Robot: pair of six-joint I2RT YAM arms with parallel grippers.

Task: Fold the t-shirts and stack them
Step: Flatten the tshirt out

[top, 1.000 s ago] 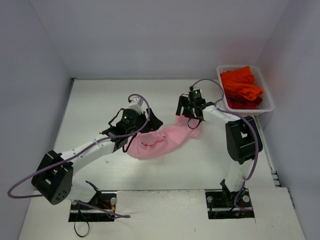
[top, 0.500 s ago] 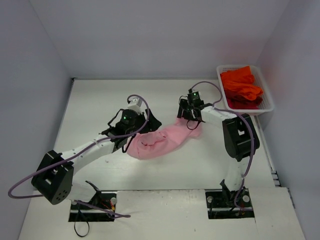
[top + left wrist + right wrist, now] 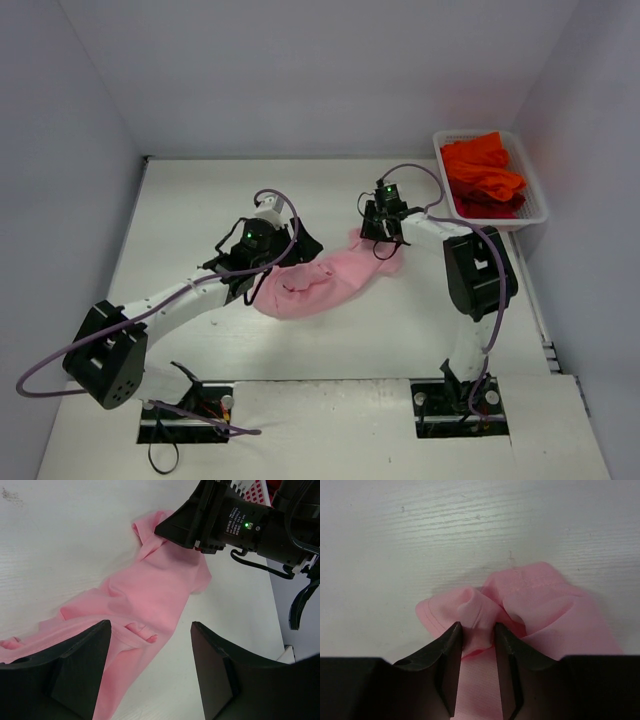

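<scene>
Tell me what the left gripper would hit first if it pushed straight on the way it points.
Most likely the pink t-shirt, lying just ahead of the open left gripper. Beyond it on that line is the right gripper, pinching the shirt's far end. Depth is uncertain.

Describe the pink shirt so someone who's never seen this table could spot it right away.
On the white table, look near the middle. The pink t-shirt lies crumpled there, one end pinched by the right gripper. It is the only pale pink cloth; the orange-red t-shirts sit in the white basket at the far right.
</scene>
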